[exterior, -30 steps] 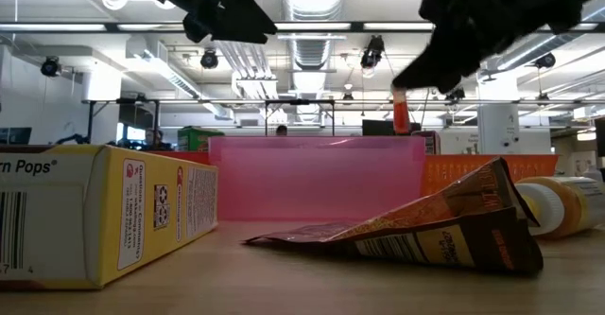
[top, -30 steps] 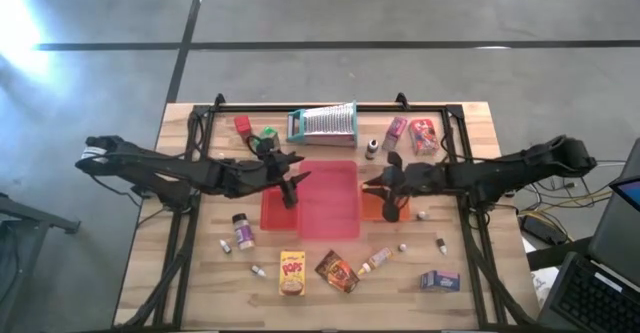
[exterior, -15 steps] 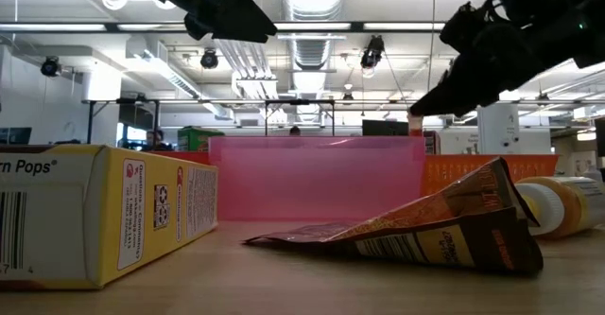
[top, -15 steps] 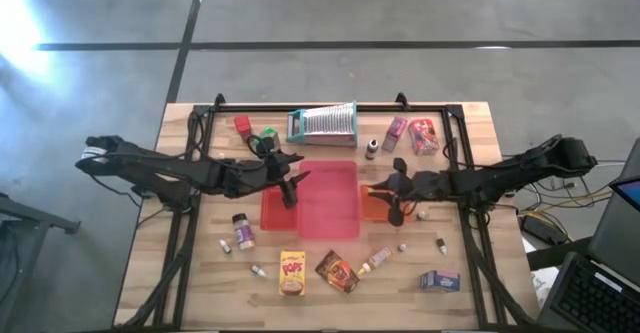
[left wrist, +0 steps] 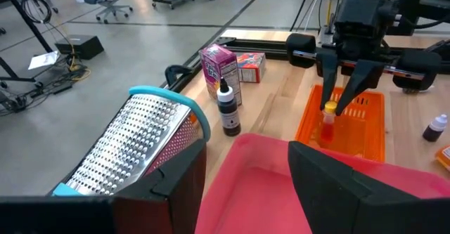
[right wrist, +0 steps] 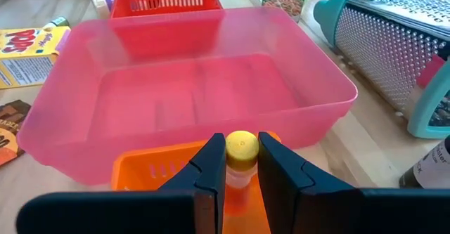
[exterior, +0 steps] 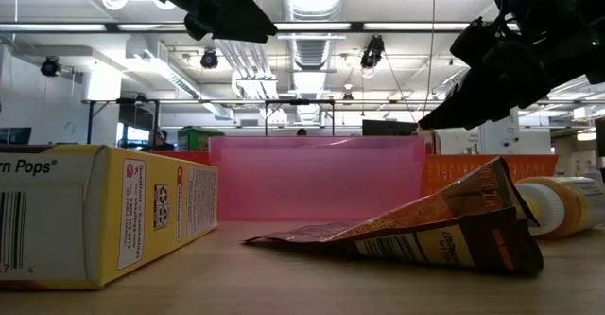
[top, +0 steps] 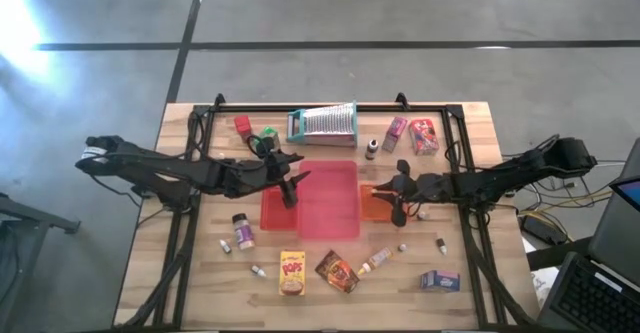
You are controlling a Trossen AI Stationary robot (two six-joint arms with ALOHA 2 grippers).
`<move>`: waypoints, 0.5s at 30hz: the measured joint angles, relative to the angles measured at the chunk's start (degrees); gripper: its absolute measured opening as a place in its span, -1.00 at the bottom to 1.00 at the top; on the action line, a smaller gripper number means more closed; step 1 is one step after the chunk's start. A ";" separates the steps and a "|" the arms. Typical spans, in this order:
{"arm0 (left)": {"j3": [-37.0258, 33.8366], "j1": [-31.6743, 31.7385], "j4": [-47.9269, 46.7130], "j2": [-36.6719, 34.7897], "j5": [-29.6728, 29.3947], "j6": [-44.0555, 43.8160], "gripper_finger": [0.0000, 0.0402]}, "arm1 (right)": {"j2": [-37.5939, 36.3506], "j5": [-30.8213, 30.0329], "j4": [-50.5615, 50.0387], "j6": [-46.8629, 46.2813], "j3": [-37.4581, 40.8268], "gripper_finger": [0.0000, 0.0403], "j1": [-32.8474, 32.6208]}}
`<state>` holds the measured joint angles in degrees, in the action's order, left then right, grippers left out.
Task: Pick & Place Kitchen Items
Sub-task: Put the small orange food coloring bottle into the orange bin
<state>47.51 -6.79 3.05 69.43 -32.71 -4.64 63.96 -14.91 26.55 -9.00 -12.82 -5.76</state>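
Observation:
My right gripper is shut on a tiny bottle with a yellow cap and red-orange contents, low over the orange tray at the centre right. The pink tray stands beside it, and the red tray is on the pink tray's left. My left gripper hovers open above the pink tray's left part with nothing between its fingers. Other kitchen items lie around the trays. My right gripper pinches the bottle between its two fingers by the yellow cap. The fingers slant down from the table's right side. The bottle hangs upright with its lower part inside the orange tray; whether it touches the tray's floor I cannot tell.
A silver grater with a teal frame lies at the far middle, a dark bottle and pink and red boxes to its right. Near the front edge lie a yellow box, a brown packet and a blue-purple box.
My right gripper has gone down with the bottle, toward the orange tray, staying shut on it. In the low view the bottle has sunk out of sight behind the pink tray's wall.

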 joint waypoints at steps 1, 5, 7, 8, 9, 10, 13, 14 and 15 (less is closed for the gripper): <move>0.00 0.02 0.08 0.00 0.00 0.00 0.03 | 0.00 0.05 -0.02 -0.01 0.00 -0.73 0.00; 0.00 0.02 0.17 0.02 0.01 -0.02 0.03 | 0.00 0.08 0.02 -0.34 0.02 -0.73 -0.15; 0.00 0.02 0.24 0.02 0.01 -0.04 0.03 | 0.94 -0.27 0.77 -1.62 0.02 -0.73 -0.79; 0.00 0.02 0.40 0.02 0.00 -0.06 0.03 | 2.09 -0.53 1.86 -1.76 0.02 -0.73 -1.31; 0.00 0.02 0.54 0.02 0.01 -0.05 0.03 | 3.13 -0.90 2.61 -1.78 0.06 -0.73 -1.81; 0.00 0.02 0.63 0.02 0.00 0.01 0.03 | 4.53 -1.35 4.02 -1.76 0.09 -0.73 -2.17; 0.02 0.02 0.96 0.04 0.02 0.04 0.03 | 9.64 -1.91 6.90 -1.43 -1.38 -0.73 -2.64; 0.02 0.02 1.01 0.04 0.02 0.04 0.03 | 11.00 -2.04 6.70 -1.09 -1.78 -0.73 -2.64; 0.02 0.02 0.94 0.04 0.02 0.04 0.03 | 12.36 -2.38 6.74 -0.62 -2.57 -0.73 -2.63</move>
<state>47.53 -6.76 3.99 69.47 -32.69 -4.60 76.32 -17.29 33.28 -9.62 -15.39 -8.39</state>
